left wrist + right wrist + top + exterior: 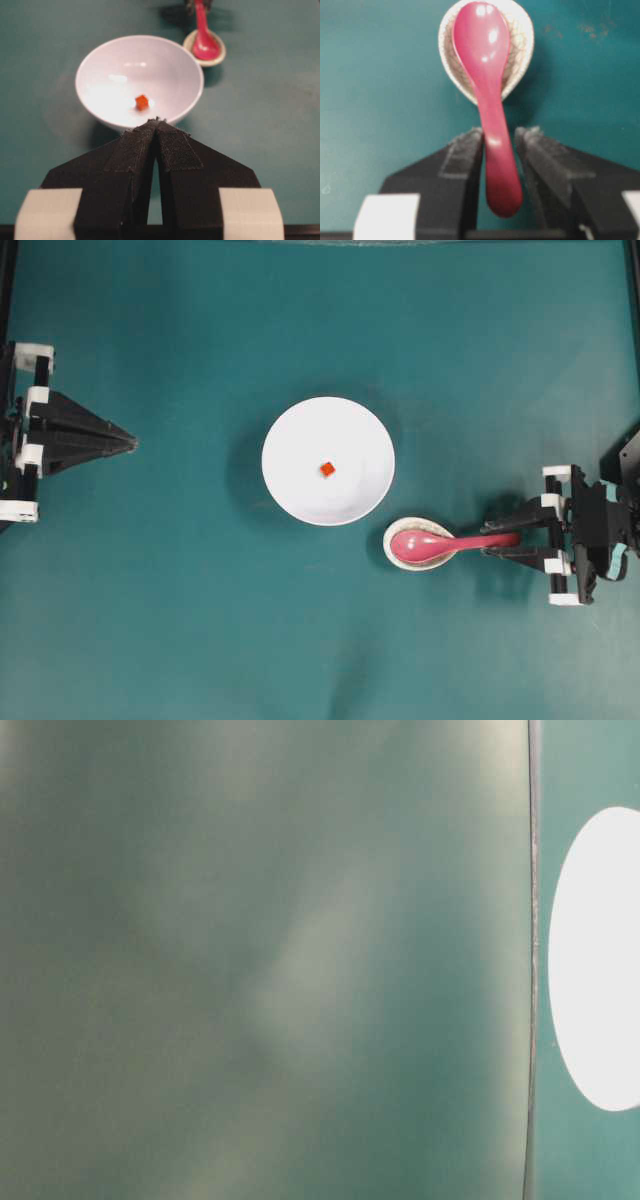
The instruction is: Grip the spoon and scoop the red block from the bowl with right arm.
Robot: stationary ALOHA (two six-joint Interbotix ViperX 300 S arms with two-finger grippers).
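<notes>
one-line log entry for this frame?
right pincer: straddling spoon handle, gap on one side | spoon: on rest | red block: in bowl | left pincer: shut

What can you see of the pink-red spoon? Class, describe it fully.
The spoon is glossy pink-red, seemingly ceramic or plastic, with an oval scoop and a straight, round-ended handle. Its scoop lies in the speckled spoon rest beside the white bowl; the handle reaches away from the bowl, between the right gripper's fingers. One finger touches it, while a narrow gap shows beside the other.
</notes>
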